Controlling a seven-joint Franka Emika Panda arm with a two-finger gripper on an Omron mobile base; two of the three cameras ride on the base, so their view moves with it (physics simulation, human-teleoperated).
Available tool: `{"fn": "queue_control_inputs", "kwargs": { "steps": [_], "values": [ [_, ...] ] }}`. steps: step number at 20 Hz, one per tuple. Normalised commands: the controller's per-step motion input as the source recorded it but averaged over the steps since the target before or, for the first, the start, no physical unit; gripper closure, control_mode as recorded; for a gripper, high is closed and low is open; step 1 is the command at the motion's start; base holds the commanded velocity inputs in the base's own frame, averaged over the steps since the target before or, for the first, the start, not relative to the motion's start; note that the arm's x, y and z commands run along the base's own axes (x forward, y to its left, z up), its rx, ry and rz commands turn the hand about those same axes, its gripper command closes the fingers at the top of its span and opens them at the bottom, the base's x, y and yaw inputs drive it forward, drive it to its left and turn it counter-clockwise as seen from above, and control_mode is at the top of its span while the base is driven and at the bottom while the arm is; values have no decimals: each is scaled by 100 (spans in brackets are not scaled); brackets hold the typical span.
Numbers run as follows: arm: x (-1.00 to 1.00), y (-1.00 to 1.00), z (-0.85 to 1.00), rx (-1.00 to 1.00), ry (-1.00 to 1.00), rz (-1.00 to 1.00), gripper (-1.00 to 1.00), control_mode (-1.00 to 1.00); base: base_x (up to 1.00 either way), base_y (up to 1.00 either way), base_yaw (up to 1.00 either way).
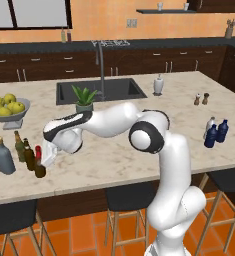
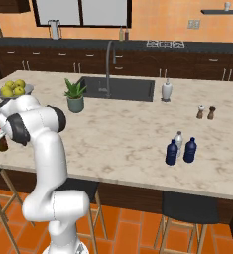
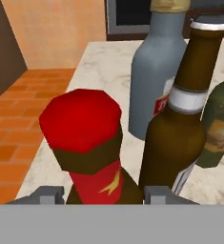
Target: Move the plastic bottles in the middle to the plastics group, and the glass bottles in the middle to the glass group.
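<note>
The red-capped brown glass bottle (image 1: pixel 39 167) (image 3: pixel 85 124) stands on the counter's left end, between the tips of my gripper (image 1: pixel 46 156) (image 3: pixel 106 195). The jaws flank its shoulders with a thin gap on each side. Right behind it stand the plain brown glass bottle (image 1: pixel 28 155) (image 3: pixel 180 128), the olive-green bottle (image 1: pixel 20 146) (image 3: pixel 220 128) and the broad grey-blue corked bottle (image 1: pixel 3 157) (image 3: pixel 156 71). At the counter's right end, the pale clear bottle (image 1: pixel 209 126) (image 2: pixel 178 143) stands with two dark blue bottles (image 1: pixel 222 131) (image 2: pixel 190 150) beside it.
A fruit bowl (image 1: pixel 9 112) sits behind the glass group. A potted plant (image 1: pixel 84 100), the sink (image 1: pixel 101 90) with its tap, a white soap bottle (image 1: pixel 159 85) and two shakers (image 1: pixel 201 99) stand farther back. Stools line the near edge.
</note>
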Motion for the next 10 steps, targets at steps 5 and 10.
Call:
{"fn": "queue_control_inputs", "kwargs": {
  "steps": [5, 10],
  "values": [
    [-13, -4, -21, 0, -11, 0, -100, -100, 0, 0, 0],
    [-5, -27, -7, 0, -12, 0, -100, -100, 0, 0, 0]
  ]
}}
